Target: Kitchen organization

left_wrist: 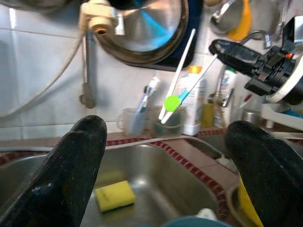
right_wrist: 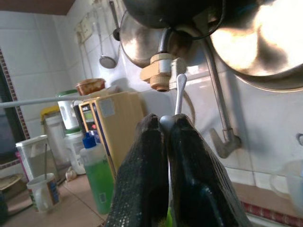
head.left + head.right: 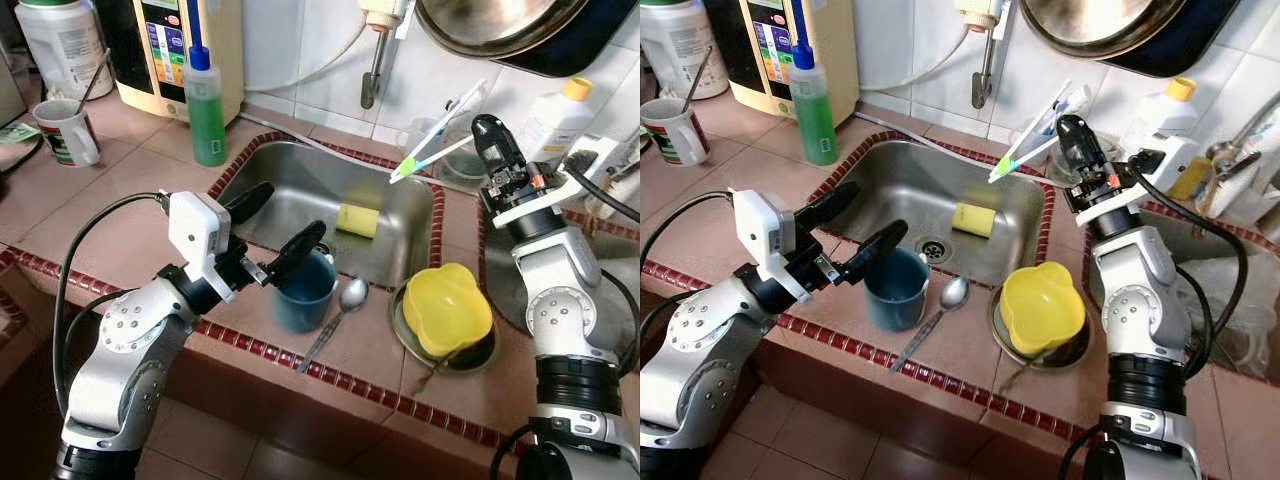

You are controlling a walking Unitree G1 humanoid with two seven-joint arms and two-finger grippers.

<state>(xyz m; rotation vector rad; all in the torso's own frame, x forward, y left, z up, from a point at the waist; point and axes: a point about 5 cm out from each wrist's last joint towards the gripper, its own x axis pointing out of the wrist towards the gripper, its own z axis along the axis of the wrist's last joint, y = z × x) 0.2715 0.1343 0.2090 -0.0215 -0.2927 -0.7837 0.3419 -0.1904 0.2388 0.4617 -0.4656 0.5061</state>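
Toothbrushes (image 3: 435,150) sit pinched in our right gripper (image 3: 487,137) (fingers tight); our left gripper (image 3: 272,232), wide open and empty, could tip the blue cup (image 3: 303,290).

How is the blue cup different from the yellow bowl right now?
The blue cup stands upright at the sink's front edge, below the open jaws of the left gripper; the yellow bowl lies tilted on a dark dish, with no gripper near it. The cup is taller and narrower, the bowl wider and lobed. Both sit on the tiled counter.
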